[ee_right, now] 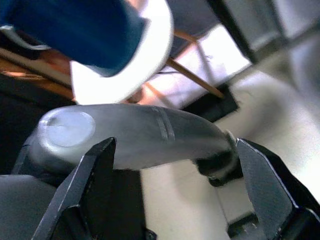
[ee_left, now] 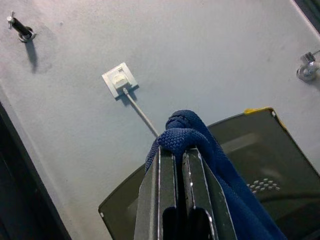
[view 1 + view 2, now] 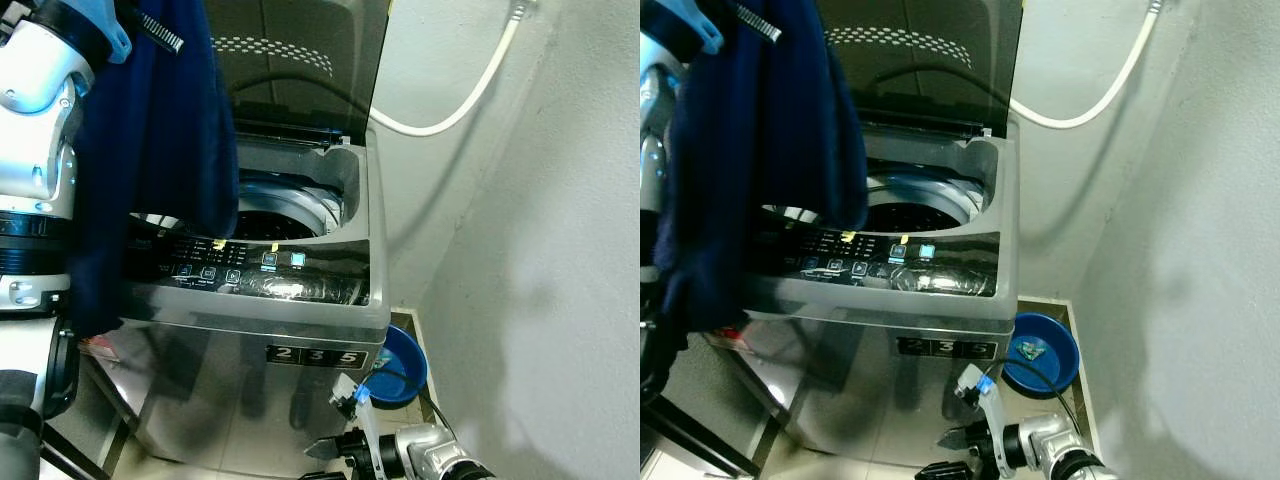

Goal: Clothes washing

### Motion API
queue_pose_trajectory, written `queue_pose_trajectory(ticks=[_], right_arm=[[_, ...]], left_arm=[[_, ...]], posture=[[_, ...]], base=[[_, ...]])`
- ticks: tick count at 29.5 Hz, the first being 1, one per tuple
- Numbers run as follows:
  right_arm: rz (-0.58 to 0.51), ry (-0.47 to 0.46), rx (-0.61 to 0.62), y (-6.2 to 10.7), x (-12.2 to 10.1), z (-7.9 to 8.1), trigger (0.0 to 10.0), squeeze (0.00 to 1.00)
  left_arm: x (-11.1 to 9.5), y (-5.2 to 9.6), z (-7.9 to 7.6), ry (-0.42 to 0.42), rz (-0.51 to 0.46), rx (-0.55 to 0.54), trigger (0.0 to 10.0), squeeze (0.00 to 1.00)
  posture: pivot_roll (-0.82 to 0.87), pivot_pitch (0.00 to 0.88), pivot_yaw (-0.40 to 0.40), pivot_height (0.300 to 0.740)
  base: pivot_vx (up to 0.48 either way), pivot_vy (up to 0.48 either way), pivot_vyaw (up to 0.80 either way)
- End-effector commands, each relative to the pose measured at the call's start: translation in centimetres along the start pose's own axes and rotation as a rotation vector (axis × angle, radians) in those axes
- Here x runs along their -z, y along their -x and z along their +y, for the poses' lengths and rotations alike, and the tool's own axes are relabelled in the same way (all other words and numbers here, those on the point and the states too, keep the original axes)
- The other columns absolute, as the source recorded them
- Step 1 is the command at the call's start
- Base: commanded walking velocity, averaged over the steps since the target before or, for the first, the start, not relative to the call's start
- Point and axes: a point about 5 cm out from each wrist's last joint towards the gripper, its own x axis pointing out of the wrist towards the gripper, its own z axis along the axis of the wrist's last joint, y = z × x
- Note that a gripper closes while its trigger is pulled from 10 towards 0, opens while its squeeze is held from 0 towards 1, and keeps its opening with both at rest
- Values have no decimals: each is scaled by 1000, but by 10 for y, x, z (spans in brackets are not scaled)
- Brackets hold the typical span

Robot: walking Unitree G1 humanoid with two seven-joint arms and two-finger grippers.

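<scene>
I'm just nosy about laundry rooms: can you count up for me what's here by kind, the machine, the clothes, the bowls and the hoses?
Washing machine, lid up: 1
Dark blue garment, held up by the left gripper: 1
Blue basin on the floor: 1
White hose along the wall: 1
Total: 4

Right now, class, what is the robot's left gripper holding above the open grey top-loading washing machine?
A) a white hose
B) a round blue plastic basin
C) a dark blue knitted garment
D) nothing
C: the left gripper has its black fingers clamped on the dark blue knitted garment, which hangs over the open grey top-loading washing machine.
</scene>
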Motion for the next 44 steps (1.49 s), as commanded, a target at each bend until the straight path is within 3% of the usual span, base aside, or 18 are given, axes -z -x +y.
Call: queue_pose_trajectory(ticks=[1,3,7,8,11,15,16,17,18,19,22,28,30,31,32,39,40,44], right_arm=[[-80,80,-116,1,-30,3,10000,0],[-115,106,-166,2,-40,5,10000,0],[-435,234,-231,2,-114,16,10000,0],[-435,234,-231,2,-114,16,10000,0],[-592,311,-171,4,-155,20,10000,0],[-650,386,-77,0,-183,25,10000,0],[-653,405,-70,-2,-188,27,10000,161],[-661,431,-67,-5,-197,33,10000,855],[-661,431,-67,-5,-197,33,10000,855],[-667,438,-67,-6,-201,35,10000,1000],[-679,443,-85,-8,-206,40,10000,1000],[-723,458,-300,-6,-215,66,10000,1000],[-723,458,-300,-6,-215,66,10000,1000],[-731,449,-350,-5,-216,71,10000,333],[-734,450,-404,-4,-216,77,10000,0],[-730,460,-536,-1,-223,101,10000,0],[-725,467,-577,-1,-223,106,0,0],[-725,475,-604,0,-224,112,0,0]], left_arm=[[-6,3,-2,33,-38,1,10000,0],[-6,5,-2,48,-41,-5,10000,0],[-14,7,-8,109,-85,4,10000,0],[-14,7,-8,109,-85,4,10000,0],[-24,3,-15,164,-139,26,10000,0],[-44,0,-28,257,-222,83,10000,0],[-50,-1,-31,285,-249,98,10000,0],[-61,-3,-34,322,-290,114,10000,0],[-61,-3,-34,322,-290,114,10000,0],[-65,-3,-34,331,-303,116,10000,0],[-69,-4,-33,336,-319,112,10000,0],[-71,-1,-27,323,-325,94,10000,0],[-71,-1,-27,323,-325,94,10000,0],[-72,0,-26,319,-324,91,10000,0],[-73,1,-24,315,-326,86,10000,0],[-75,1,-18,305,-320,62,10000,0],[-76,0,-18,304,-320,61,10000,0],[-76,-1,-17,303,-322,59,10000,0]], posture=[[213,0,-55,740],[213,0,-55,740],[216,0,-56,740],[216,0,-56,740],[216,0,-56,740],[217,0,-55,740],[217,0,-56,740],[220,0,-56,740],[220,0,-56,740],[220,0,-56,740],[222,0,-57,740],[226,0,-60,740],[226,0,-60,740],[226,0,-61,740],[227,0,-61,740],[229,0,-61,740],[229,0,-61,740],[230,0,-60,740]], base=[[0,0,0],[0,0,0],[0,0,0],[0,0,0],[0,0,0],[0,0,0],[0,0,0],[0,0,0],[0,0,0],[0,0,0],[0,0,0],[0,0,0],[0,0,0],[0,0,0],[0,0,0],[0,0,0],[0,0,0],[0,0,0]])
